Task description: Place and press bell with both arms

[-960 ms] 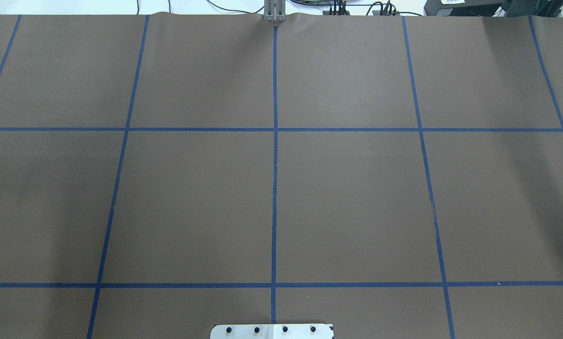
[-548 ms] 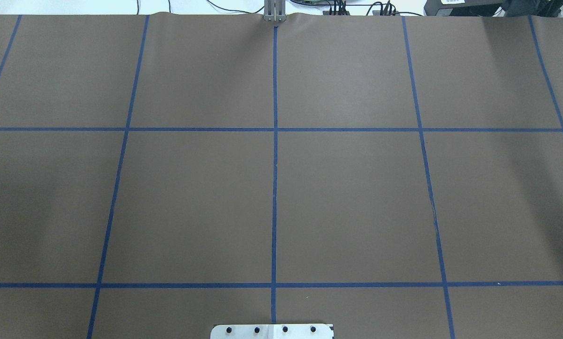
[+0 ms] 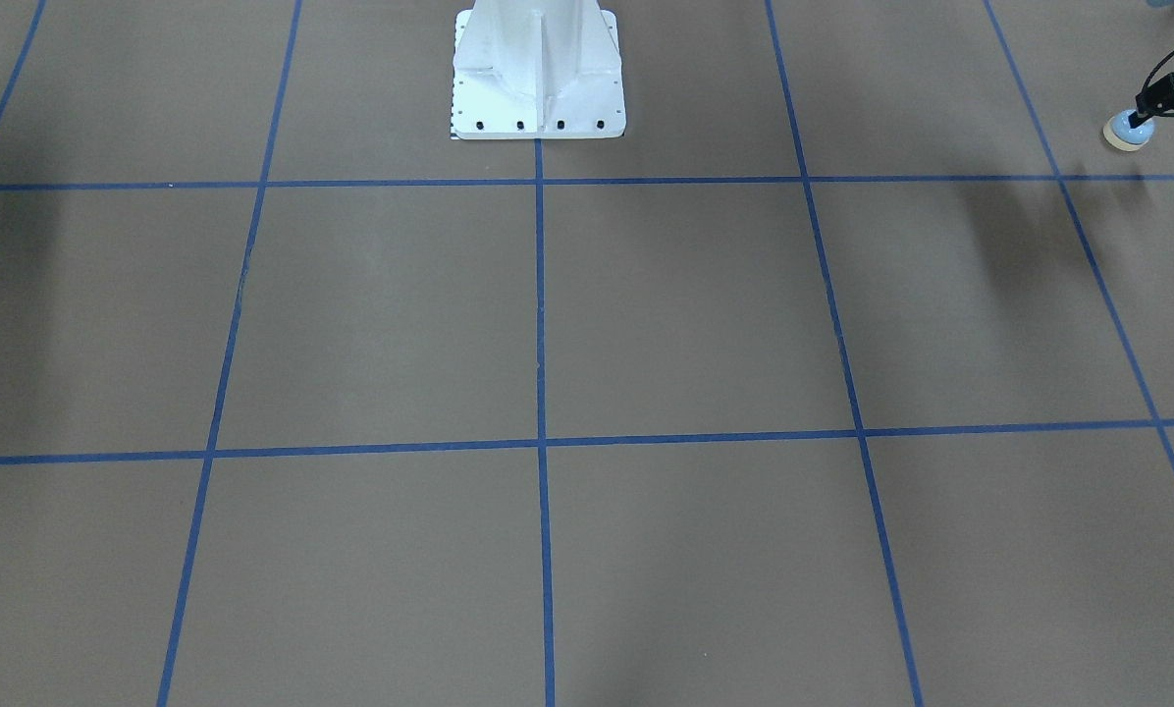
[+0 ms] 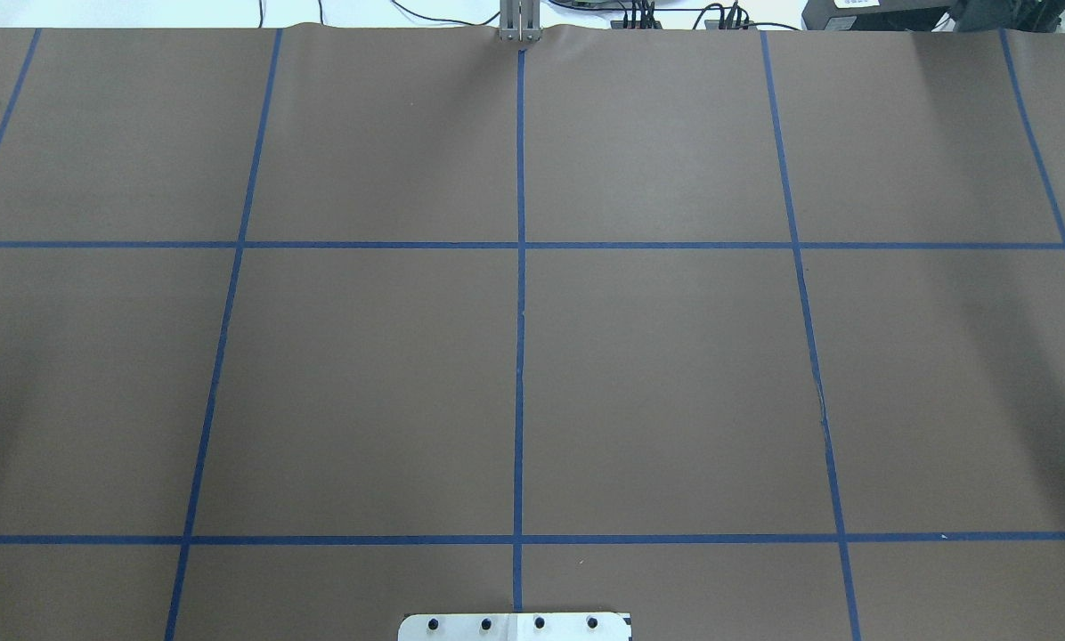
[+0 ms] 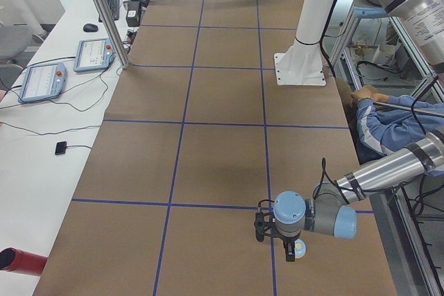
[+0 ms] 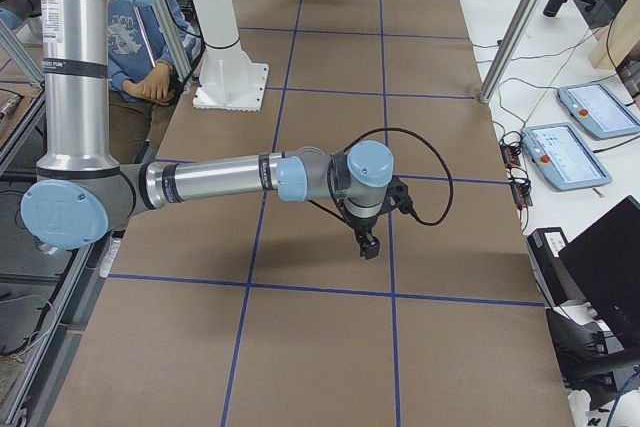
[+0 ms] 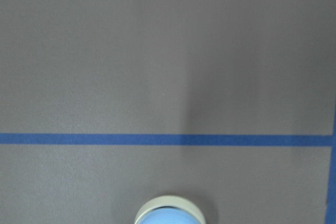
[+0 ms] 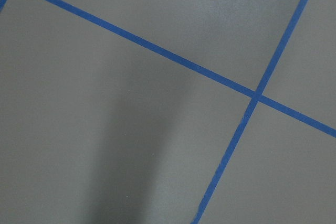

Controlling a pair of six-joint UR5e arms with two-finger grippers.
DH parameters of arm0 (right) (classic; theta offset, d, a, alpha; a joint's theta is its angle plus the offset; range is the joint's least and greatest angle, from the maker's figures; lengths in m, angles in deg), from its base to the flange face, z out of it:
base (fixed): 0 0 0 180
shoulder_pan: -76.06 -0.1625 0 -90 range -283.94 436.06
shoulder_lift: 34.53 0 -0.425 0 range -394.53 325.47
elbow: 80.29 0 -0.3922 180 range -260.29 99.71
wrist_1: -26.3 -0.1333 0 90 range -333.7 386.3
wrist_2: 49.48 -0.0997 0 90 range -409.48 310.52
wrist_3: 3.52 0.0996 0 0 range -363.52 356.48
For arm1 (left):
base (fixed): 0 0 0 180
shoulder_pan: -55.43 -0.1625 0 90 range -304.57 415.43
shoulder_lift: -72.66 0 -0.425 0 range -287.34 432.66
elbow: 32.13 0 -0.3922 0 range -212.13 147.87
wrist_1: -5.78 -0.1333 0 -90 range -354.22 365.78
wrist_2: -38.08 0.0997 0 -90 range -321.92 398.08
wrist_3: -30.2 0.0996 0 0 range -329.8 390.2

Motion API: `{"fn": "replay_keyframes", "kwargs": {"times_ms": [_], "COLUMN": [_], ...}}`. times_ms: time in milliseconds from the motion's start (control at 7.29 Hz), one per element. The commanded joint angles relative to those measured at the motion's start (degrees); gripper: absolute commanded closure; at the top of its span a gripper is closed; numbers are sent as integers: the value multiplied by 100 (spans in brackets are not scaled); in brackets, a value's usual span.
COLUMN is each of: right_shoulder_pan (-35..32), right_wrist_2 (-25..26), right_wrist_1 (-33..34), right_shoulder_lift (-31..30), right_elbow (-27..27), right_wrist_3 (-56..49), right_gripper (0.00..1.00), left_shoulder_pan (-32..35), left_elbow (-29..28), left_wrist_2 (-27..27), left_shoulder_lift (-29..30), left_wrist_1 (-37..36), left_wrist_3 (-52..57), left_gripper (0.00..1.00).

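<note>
Though well apart, one left arm point(image 5: 395, 168); one right arm point(image 6: 215, 179); one bell point(image 3: 1129, 131).

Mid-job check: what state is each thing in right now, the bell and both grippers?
bell: upright, dome up.
left gripper: tips at the bell's top; open or shut cannot tell.
right gripper: pointing down over the table, far from the bell; open or shut cannot tell.

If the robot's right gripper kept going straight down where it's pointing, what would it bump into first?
Just the brown table cover. The right gripper points down at it, and its wrist camera shows only cover with blue tape lines, nothing in between. Its height is hard to judge.
</note>
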Motion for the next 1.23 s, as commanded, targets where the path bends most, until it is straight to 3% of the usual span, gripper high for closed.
{"fn": "replay_keyframes", "kwargs": {"times_ms": [0, 411, 1097], "right_shoulder_pan": [41, 120, 182], "right_wrist_2": [-18, -10, -1], "right_wrist_1": [0, 8, 9], "right_shoulder_lift": [-82, -232, -240], "right_elbow": [79, 342, 360], "right_wrist_3": [1, 10, 54], "right_gripper": [0, 0, 0], "left_shoulder_pan": [-156, -822, -974], "left_elbow": [-324, -463, -798], "left_wrist_2": [-198, -235, -252], "left_shoulder_lift": [91, 302, 531], "left_wrist_1": [-2, 15, 24], "left_wrist_3": [178, 187, 170], "left_gripper": [0, 0, 0]}}
